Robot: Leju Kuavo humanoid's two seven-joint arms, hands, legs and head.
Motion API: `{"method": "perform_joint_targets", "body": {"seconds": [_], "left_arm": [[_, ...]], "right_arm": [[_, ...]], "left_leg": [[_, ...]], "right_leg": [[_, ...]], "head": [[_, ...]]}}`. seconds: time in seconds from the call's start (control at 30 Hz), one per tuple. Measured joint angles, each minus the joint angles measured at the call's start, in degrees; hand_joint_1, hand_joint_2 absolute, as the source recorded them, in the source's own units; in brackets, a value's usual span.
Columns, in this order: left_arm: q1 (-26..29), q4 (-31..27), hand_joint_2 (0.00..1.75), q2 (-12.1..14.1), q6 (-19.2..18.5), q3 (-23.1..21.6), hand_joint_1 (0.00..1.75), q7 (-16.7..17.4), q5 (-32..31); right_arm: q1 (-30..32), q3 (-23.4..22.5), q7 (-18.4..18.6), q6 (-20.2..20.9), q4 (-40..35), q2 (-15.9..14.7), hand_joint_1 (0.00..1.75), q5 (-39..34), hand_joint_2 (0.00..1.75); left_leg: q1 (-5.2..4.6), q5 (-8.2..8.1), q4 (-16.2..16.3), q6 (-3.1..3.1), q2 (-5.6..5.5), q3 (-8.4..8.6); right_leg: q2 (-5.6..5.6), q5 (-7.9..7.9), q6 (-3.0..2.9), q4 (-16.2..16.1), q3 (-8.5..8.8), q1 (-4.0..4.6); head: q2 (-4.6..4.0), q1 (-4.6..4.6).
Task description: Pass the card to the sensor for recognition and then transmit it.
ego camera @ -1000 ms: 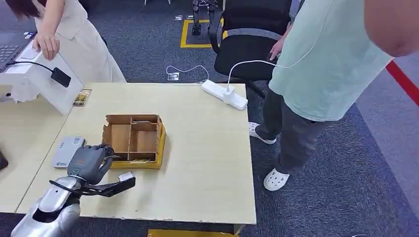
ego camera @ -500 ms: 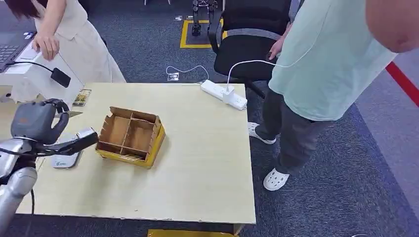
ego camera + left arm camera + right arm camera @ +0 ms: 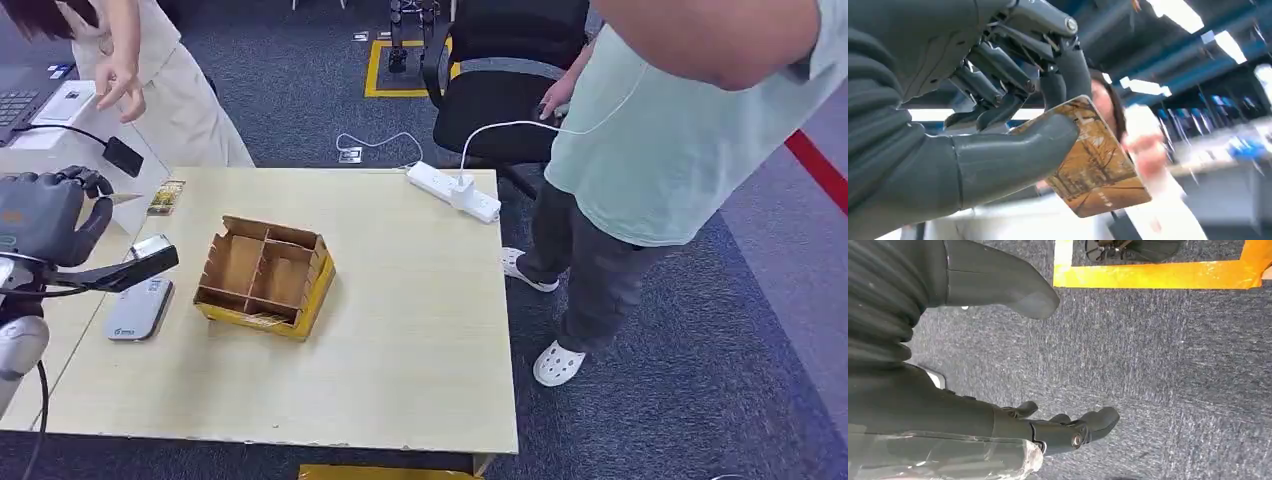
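- Table [image 3: 400, 350]: the divided cardboard box [image 3: 266, 277] sits as half a second ago.
- Left hand [image 3: 45, 215]: raised further toward the left edge, above the grey sensor [image 3: 139, 307].
- Right hand [image 3: 1058, 427]: fingers apart, holding nothing, over carpet.
- Card [image 3: 1093, 165]: pinched between the left thumb and fingers.

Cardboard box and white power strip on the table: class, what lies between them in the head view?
Nothing. In the head view, only bare tabletop runs between the cardboard box and the white power strip.

Left arm raised at the table's left edge, card [image 3: 1093, 165] pinched between thumb and fingers of the left hand [image 3: 45, 215], right hand [image 3: 1048, 365] hung low, fingers apart, nothing held
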Motion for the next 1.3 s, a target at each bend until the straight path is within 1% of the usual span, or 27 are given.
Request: {"method": "perform_joint_targets", "body": {"seconds": [0.03, 0.1, 0.13, 0.17, 0.23, 0.27, 0.33, 0.4, 0.53, 0.7, 0.9, 0.97, 1.0, 1.03, 1.2, 1.3], "left_arm": [[-0.93, 1.05, 1.75, -1.18, 1.93, -0.11, 1.75, 1.33, -3.21], [-2.38, 3.33, 1.75, -2.93, 4.99, -0.37, 1.75, 3.06, -7.47], [-3.46, 5.21, 1.75, -4.62, 7.37, -0.65, 1.75, 4.26, -9.90], [-4.44, 7.46, 1.75, -6.21, 10.56, -0.74, 1.75, 5.77, -12.46], [-6.21, 11.13, 1.75, -9.19, 15.26, -0.90, 1.75, 7.75, -15.56], [-6.89, 12.84, 1.75, -10.23, 17.12, -0.98, 1.75, 8.43, -16.51], [-8.52, 15.92, 1.75, -12.24, 19.54, -1.11, 1.75, 9.00, -17.63], [-10.21, 18.63, 1.75, -13.75, 20.17, -1.11, 1.75, 9.24, -17.74], [-12.32, 22.12, 1.75, -15.62, 20.36, -1.09, 1.75, 8.63, -17.23], [-13.25, 23.91, 1.75, -16.83, 20.43, -1.09, 1.75, 8.19, -17.21], [-13.78, 25.70, 1.75, -17.77, 20.45, -1.09, 1.75, 7.93, -16.91], [-14.08, 26.45, 1.75, -18.03, 20.45, -1.07, 1.75, 7.38, -16.56], [-14.21, 26.79, 1.75, -18.12, 20.45, -1.05, 1.41, 7.17, -16.40], [-14.33, 27.08, 1.75, -18.18, 20.45, -1.03, 0.00, 7.12, -16.27], [-14.37, 28.04, 1.75, -18.31, 20.98, -0.64, 0.00, 7.12, -15.95], [-14.38, 28.65, 1.75, -17.72, 21.26, -0.09, 0.00, 7.12, -15.49]], "right_arm": [[-0.12, 0.00, 0.26, 0.20, -0.04, 0.02, 0.00, 0.44, 1.75], [-0.48, 0.02, 0.74, 0.59, -0.22, 0.13, 0.00, 1.25, 1.75], [-0.72, 0.11, 1.01, 0.74, -0.39, 0.22, 0.00, 1.68, 1.75], [-0.98, 0.18, 1.18, 0.76, -0.59, 0.33, 0.00, 2.10, 1.75], [-1.48, 0.24, 1.24, 0.74, -0.87, 0.52, 0.00, 2.47, 1.75], [-1.73, 0.24, 1.24, 0.66, -1.03, 0.61, 0.00, 2.62, 1.75], [-2.16, 0.24, 1.27, 0.59, -1.16, 0.79, 0.00, 2.84, 1.75], [-2.21, 0.24, 1.29, 0.61, -1.29, 0.85, 0.00, 2.86, 1.75], [-2.12, 0.24, 1.31, 0.61, -1.29, 0.98, 0.00, 2.97, 1.75], [-2.02, 0.24, 1.29, 0.61, -1.29, 1.03, 0.00, 2.95, 1.75], [-1.92, 0.24, 1.20, 0.57, -1.29, 1.07, 0.00, 2.92, 1.75], [-1.91, 0.20, 1.18, 0.52, -1.29, 1.07, 0.00, 2.88, 1.75], [-1.91, 0.20, 1.18, 0.52, -1.29, 1.05, 0.00, 2.88, 1.75], [-1.90, 0.15, 1.18, 0.52, -1.27, 1.05, 0.00, 2.88, 1.75], [-1.87, -0.02, 1.20, 0.52, -1.27, 1.05, 0.00, 2.97, 1.75], [-1.80, -0.24, 1.18, 0.50, -1.27, 1.05, 0.00, 2.99, 1.75]], "left_leg": [[0.00, 0.01, 0.00, 0.00, -0.06, -0.01], [-0.01, 0.02, 0.00, 0.00, -0.08, 0.00], [-0.02, 0.05, 0.00, 0.01, -0.08, 0.01], [-0.02, 0.06, 0.01, 0.00, -0.08, 0.01], [-0.03, 0.09, 0.02, 0.02, -0.09, 0.01], [-0.03, 0.10, 0.03, 0.00, -0.08, 0.01], [-0.03, 0.10, 0.04, 0.00, -0.06, 0.01], [-0.03, 0.10, 0.04, 0.00, -0.08, 0.00], [-0.03, 0.09, 0.03, 0.00, -0.06, -0.01], [-0.02, 0.09, 0.03, 0.00, -0.06, -0.01], [-0.03, 0.09, 0.03, 0.00, -0.05, -0.01], [-0.03, 0.09, 0.03, 0.00, -0.05, -0.02], [-0.03, 0.09, 0.03, 0.00, -0.05, -0.03], [-0.03, 0.09, 0.03, 0.01, -0.05, -0.03], [-0.03, 0.07, 0.03, 0.03, -0.06, -0.06], [-0.03, 0.07, 0.02, 0.02, -0.03, -0.05]], "right_leg": [[-0.04, 0.00, 0.00, 0.00, 0.02, -0.01], [-0.08, 0.01, 0.00, 0.00, 0.03, -0.01], [-0.07, 0.03, -0.02, 0.00, 0.04, -0.02], [-0.08, 0.05, -0.04, 0.01, 0.04, -0.02], [-0.08, 0.06, -0.04, 0.01, 0.05, -0.02], [-0.07, 0.07, -0.04, 0.01, 0.05, -0.02], [-0.04, 0.07, -0.04, 0.01, 0.04, -0.02], [-0.06, 0.07, -0.04, 0.02, 0.04, -0.02], [-0.02, 0.06, -0.04, 0.02, 0.02, -0.02], [-0.02, 0.06, -0.04, 0.02, 0.00, -0.02], [-0.02, 0.06, -0.04, 0.02, 0.01, -0.02], [-0.02, 0.06, -0.04, 0.02, 0.01, -0.02], [-0.02, 0.06, -0.04, 0.01, 0.00, -0.02], [-0.02, 0.06, -0.04, 0.01, 0.00, -0.02], [-0.03, 0.05, -0.04, 0.01, 0.00, -0.02], [-0.01, 0.05, -0.04, 0.01, -0.01, -0.02]], "head": [[0.00, 0.00], [0.00, 0.00], [0.00, 0.00], [0.00, 0.00], [0.00, 0.02], [0.00, 0.00], [0.00, 0.00], [0.00, 0.00], [0.00, -0.02], [0.00, 0.00], [0.00, 0.00], [0.00, 0.02], [0.00, 0.00], [0.00, 0.00], [0.00, 0.02], [0.00, 0.00]]}}
